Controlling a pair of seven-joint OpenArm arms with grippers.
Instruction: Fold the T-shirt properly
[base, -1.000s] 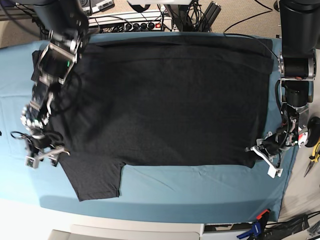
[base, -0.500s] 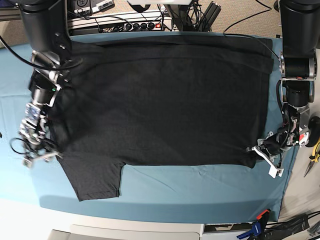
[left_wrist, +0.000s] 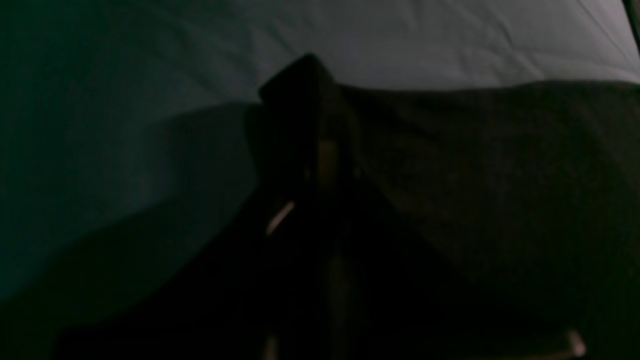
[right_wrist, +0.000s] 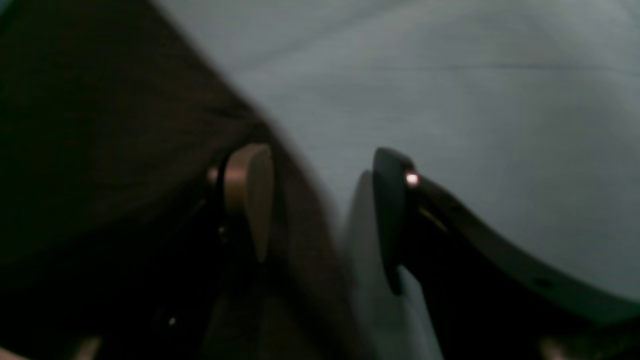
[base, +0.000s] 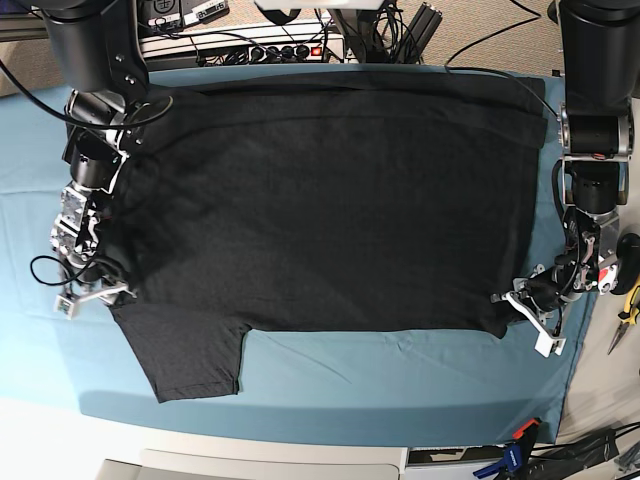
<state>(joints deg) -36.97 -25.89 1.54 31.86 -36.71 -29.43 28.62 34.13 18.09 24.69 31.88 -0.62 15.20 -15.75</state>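
T-shirt (base: 330, 210) spread flat on teal surface (base: 400, 380), covering most of it; long axis left-right, hem at right, sleeve (base: 190, 350) near left.
Right arm dropped from higher over left part of shirt to its left edge: grasp lining up, fold not begun.
Right tool (base: 85, 292) part open, empty, straddling cloth edge.
Left tool (base: 520, 300) clamped shut on near-right hem corner.

One T-shirt (base: 330, 200), one table cloth (base: 400, 375), two grippers (base: 88, 297) (base: 522, 303)

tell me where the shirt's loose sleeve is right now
In the base view the T-shirt's sleeve lies flat on the teal cloth at lower left, just below the right hand.
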